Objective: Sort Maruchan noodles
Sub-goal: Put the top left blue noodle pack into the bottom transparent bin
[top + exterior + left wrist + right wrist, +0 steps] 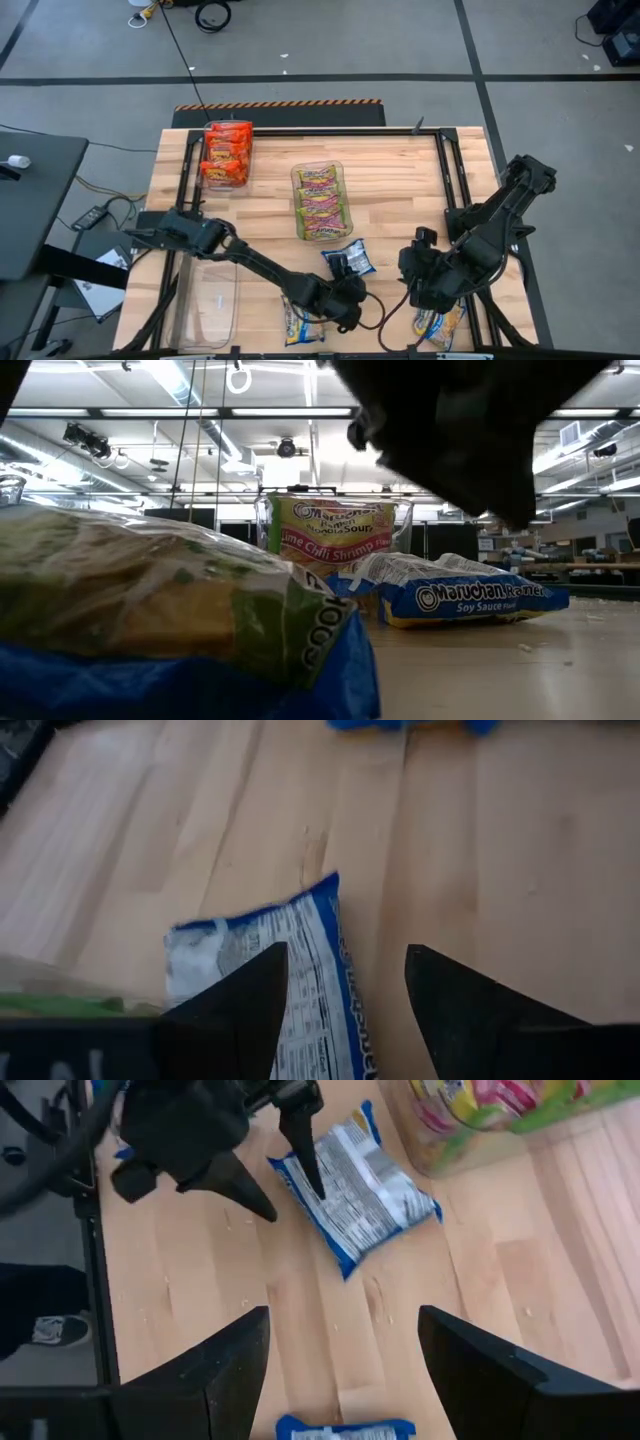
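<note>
L end effector (285, 1165) apart over blue noodle pkt (358, 1185); R end effector (345, 1355) apart, nr front edge

Low view: blue-yellow crinkly plastic ramen packet (470, 598) lying flat on wooden bench (520, 670), white lettering "Maruchan Ramen", below it "Soy Sauce Flavor".

Behind it, yellow-pink-green ramen packet (335, 532) standing in clear plastic bin (405, 525): "Maruchan", "Noodle Soup", "Lime Chili Shrimp".

Nearest blurred green-yellow-blue packet (170, 625), left foreground: white letters "COOK" on edge, rest cut off.

Wrist views: blue-white packet back (355, 1180) carries fine print, unreadable. Orange-red packets (227, 152) in high view: lettering too small to read.
</note>
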Controlling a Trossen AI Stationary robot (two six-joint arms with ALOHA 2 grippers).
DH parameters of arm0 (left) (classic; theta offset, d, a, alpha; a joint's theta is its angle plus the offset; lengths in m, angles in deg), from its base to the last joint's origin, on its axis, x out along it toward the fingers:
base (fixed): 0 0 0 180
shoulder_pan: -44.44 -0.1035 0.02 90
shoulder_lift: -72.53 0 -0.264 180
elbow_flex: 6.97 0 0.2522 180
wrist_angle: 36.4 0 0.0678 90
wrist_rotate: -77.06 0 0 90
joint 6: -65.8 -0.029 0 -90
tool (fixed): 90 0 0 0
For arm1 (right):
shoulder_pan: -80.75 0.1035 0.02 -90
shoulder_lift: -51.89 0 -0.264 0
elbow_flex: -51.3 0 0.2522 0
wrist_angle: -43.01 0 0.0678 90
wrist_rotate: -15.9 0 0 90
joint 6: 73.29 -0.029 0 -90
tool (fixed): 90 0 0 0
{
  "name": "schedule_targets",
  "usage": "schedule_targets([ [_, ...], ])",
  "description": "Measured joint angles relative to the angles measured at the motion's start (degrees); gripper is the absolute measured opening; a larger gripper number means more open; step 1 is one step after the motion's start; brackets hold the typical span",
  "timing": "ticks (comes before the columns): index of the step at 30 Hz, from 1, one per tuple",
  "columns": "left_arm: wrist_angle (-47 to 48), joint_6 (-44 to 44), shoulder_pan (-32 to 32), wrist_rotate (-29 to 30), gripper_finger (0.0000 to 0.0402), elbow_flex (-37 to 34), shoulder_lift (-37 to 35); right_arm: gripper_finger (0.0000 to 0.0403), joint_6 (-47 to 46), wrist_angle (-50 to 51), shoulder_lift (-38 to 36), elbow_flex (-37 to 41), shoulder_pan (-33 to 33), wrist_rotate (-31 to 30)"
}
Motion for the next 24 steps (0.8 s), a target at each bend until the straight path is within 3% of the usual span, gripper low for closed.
schedule_targets([
  [10, 0.00, 0.38, -0.33, 0.94, 0.0203, -1.70, 1.54, 0.0261, -5.15, 0.88, 0.23, 0.00, 1.12, 0.00],
  [24, 2.27, -2.40, -0.64, 2.92, 0.0115, -1.49, 4.93, 0.0260, -5.68, 0.29, 0.21, -0.02, 0.82, -1.24],
])
